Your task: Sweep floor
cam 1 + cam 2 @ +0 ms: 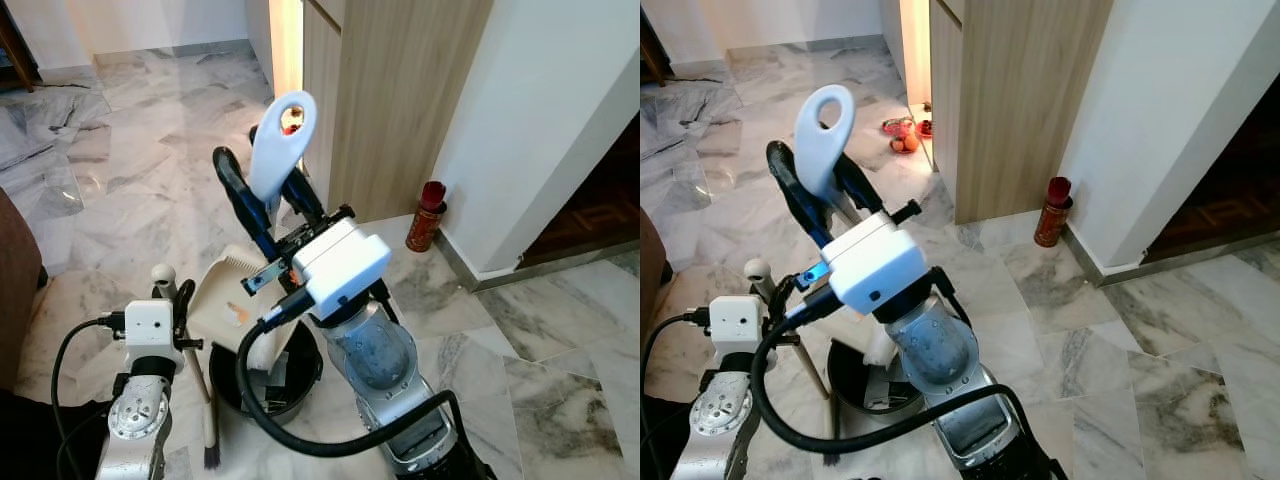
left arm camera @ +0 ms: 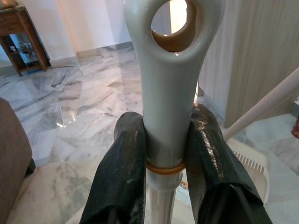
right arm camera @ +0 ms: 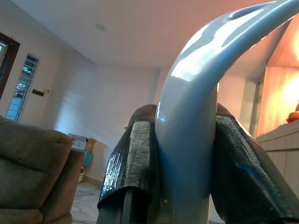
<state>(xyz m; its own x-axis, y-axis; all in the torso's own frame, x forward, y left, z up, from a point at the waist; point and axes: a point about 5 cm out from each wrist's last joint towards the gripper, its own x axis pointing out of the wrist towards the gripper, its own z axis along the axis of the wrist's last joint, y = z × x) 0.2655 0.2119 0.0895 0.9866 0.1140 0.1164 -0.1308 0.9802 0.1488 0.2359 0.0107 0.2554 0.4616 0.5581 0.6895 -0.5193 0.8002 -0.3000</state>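
Dustpan (image 1: 225,295) in your right gripper (image 1: 262,205), fingers pinched on its pale looped handle (image 1: 281,145), hangs tilted over the black bin (image 1: 290,385). Your left gripper (image 2: 163,158) clamps the broom handle (image 2: 163,93), bristles (image 1: 212,457) on the marble floor (image 1: 130,200). Something orange, possibly debris, sits in the pan. Tip carelessly and it could miss the bin, or the pan could knock the broom.

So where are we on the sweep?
Collecting looks done: the right gripper holds the long-handled cream plastic dustpan tilted over the round black bin. In hand: emptying; an orange bit sits in the pan. The left gripper clamps the pale grey broom handle. Left: finish tipping, stow tools.
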